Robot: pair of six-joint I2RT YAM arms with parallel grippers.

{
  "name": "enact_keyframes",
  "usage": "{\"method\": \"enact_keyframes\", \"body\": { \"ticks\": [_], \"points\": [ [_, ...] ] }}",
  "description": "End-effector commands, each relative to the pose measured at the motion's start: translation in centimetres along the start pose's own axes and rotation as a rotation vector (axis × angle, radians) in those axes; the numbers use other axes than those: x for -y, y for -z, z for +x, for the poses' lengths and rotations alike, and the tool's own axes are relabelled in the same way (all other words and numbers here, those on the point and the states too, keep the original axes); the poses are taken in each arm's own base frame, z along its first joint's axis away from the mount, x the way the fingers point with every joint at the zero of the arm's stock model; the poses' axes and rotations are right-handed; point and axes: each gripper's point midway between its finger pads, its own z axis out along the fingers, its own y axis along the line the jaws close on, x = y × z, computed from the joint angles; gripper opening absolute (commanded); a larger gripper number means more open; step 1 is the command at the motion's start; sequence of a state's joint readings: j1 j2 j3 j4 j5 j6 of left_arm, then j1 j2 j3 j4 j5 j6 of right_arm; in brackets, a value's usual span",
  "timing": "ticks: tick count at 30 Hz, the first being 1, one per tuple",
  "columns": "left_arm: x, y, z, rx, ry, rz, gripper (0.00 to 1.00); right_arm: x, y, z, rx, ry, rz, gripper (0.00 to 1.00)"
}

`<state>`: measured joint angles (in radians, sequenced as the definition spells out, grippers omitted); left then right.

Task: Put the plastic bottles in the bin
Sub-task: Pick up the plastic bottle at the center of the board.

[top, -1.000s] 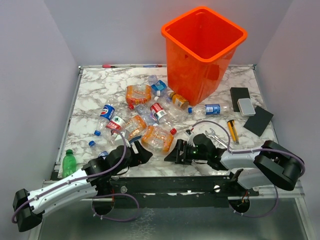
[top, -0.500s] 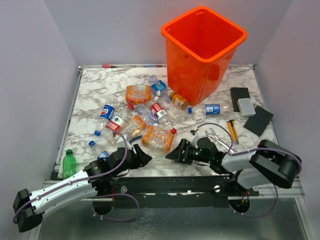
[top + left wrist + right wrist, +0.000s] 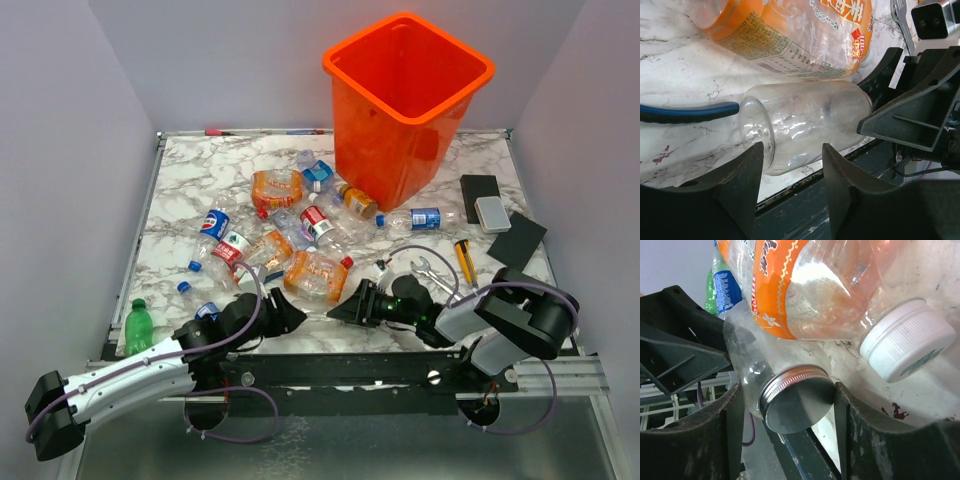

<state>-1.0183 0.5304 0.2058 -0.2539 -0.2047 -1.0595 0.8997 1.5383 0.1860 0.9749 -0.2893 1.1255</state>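
Note:
The orange bin (image 3: 405, 110) stands at the back of the marble table. Several crushed plastic bottles (image 3: 300, 215) lie in front of it, and a green one (image 3: 138, 325) sits at the near left edge. A clear bottle with a metal lid (image 3: 800, 125) lies at the near edge, beside an orange-labelled bottle (image 3: 790, 35). My left gripper (image 3: 792, 170) is open, its fingers on either side of the clear bottle's base. My right gripper (image 3: 800, 435) is closed around the metal lid (image 3: 797, 397). Its right finger touches the lid and the left one touches the bottle. The two grippers (image 3: 285, 318) (image 3: 342, 310) face each other.
A blue pliers handle (image 3: 685, 112) lies left of the clear bottle. A steel wrench (image 3: 425, 270) and a yellow-handled tool (image 3: 466, 262) lie near the right arm. Black pads (image 3: 517, 240) and a grey box (image 3: 492, 213) sit at the right. A white cap (image 3: 907, 345) is beside the lid.
My right arm has closed its gripper on the clear bottle's lid. My left gripper has shifted a little to the right, towards the bottle's base.

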Motion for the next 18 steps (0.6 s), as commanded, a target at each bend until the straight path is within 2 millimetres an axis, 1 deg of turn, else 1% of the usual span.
{"method": "enact_keyframes", "body": {
  "ticks": [1, 3, 5, 8, 11, 13, 14, 16, 17, 18],
  "points": [
    [1.0, 0.2, -0.1, 0.003, -0.01, 0.052, 0.53, -3.0, 0.5, -0.3, 0.006, 0.036, -0.123, 0.46],
    [1.6, 0.6, -0.7, 0.024, -0.009, 0.075, 0.57, -3.3, 0.9, -0.3, 0.009, 0.046, -0.12, 0.36],
    [2.2, 1.0, -1.4, 0.053, -0.007, 0.096, 0.65, -3.4, 1.5, -0.4, 0.013, 0.061, -0.112, 0.31],
    [3.0, 1.6, -2.7, 0.098, -0.009, 0.114, 0.75, -3.5, 2.5, -0.6, 0.027, 0.094, -0.081, 0.25],
    [4.2, 2.5, -4.3, 0.146, -0.026, 0.131, 0.85, -3.7, 3.7, -1.0, 0.045, 0.129, -0.041, 0.23],
    [5.1, 3.5, -5.7, 0.188, -0.054, 0.139, 0.91, -3.9, 4.6, -1.3, 0.051, 0.161, -0.01, 0.23],
    [5.7, 4.2, -6.8, 0.223, -0.081, 0.138, 0.97, -4.2, 5.1, -1.5, 0.058, 0.182, 0.003, 0.22],
    [6.7, 5.8, -9.2, 0.299, -0.127, 0.129, 0.99, -5.0, 6.2, -2.1, 0.065, 0.234, 0.027, 0.22],
    [7.5, 6.9, -10.7, 0.349, -0.164, 0.131, 0.99, -5.0, 7.0, -2.1, 0.052, 0.261, 0.065, 0.21],
    [8.3, 8.0, -12.1, 0.395, -0.206, 0.136, 0.99, -6.1, 7.6, -2.8, 0.062, 0.299, 0.064, 0.21]
  ]
}}
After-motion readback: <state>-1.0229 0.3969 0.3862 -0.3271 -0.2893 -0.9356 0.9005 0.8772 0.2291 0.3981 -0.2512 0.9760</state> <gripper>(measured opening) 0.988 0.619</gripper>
